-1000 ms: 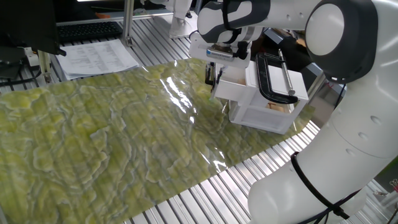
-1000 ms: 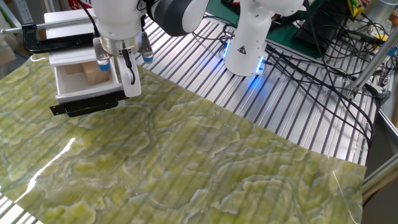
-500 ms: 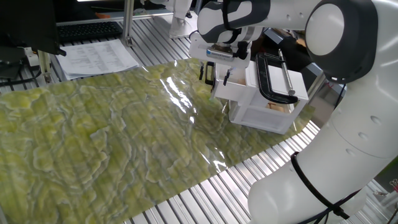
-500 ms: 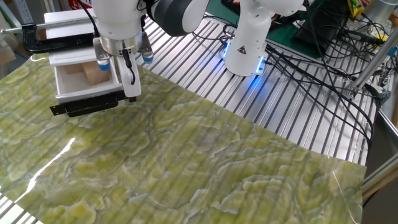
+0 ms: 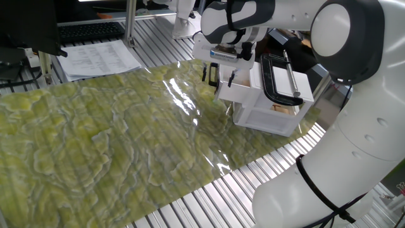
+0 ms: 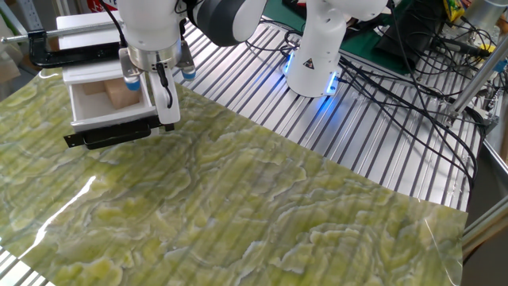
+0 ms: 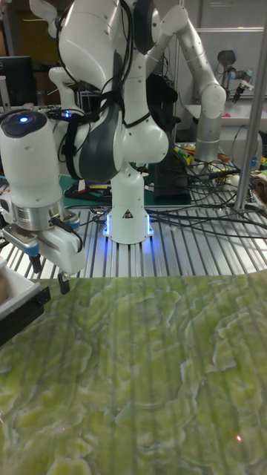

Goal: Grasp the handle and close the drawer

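Change since earlier frames: the fingers have spread apart; arm, drawer and cabinet otherwise unmoved.

One fixed view. Gripper (image 5: 219,76): fingers apart, holding nothing, poised at the drawer's front edge. Drawer (image 5: 239,92): white, pulled out of the cabinet (image 5: 273,118), which stands directly behind it. Clamp (image 5: 279,78): black, on the cabinet top, behind the drawer. Handle: not separable from the dark fingers here.

The other fixed view. Drawer (image 6: 94,113) open, a wooden block (image 6: 119,95) inside it. Handle (image 6: 107,137): black bar along the drawer's front, low. Gripper (image 6: 151,94) sits above the drawer's front wall, toward one end; whether the fingers straddle the handle cannot be told.

Tall fixed view. Gripper (image 7: 46,261) just above and beside the drawer's dark front edge (image 7: 22,310).

Handling note, as judgement: lower until the fingers bracket the handle bar near its middle, close squarely, then push straight toward the cabinet; an off-centre grip may skew the drawer and jam it.
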Robot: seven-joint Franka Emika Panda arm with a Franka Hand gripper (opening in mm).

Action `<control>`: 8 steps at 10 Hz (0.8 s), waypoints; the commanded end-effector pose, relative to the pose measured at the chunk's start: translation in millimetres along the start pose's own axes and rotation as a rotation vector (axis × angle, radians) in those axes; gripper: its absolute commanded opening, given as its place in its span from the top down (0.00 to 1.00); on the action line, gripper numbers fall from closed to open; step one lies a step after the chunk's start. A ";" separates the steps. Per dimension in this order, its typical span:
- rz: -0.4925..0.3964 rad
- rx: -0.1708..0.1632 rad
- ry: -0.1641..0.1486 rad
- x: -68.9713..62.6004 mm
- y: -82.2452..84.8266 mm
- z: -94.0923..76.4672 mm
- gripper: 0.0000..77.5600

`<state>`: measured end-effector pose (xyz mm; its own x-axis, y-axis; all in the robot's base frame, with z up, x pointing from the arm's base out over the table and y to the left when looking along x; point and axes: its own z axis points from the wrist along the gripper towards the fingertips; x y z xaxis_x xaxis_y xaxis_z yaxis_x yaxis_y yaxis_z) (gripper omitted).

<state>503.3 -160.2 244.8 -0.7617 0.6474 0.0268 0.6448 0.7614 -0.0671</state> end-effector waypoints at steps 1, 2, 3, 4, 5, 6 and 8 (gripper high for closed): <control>-0.019 -0.047 0.028 0.8 -3.3 4.0 0.00; -0.024 -0.047 0.027 1.2 -4.5 6.3 0.00; -0.023 -0.046 0.027 1.5 -4.7 7.4 0.00; -0.021 -0.046 0.027 1.5 -4.6 7.6 0.00; -0.017 -0.043 0.026 1.3 -3.4 8.9 0.00; -0.011 -0.040 0.025 1.0 -1.5 10.9 0.00; -0.008 -0.036 0.020 0.2 1.9 15.1 0.00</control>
<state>501.1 -160.0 230.5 -0.7658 0.6408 0.0534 0.6403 0.7676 -0.0286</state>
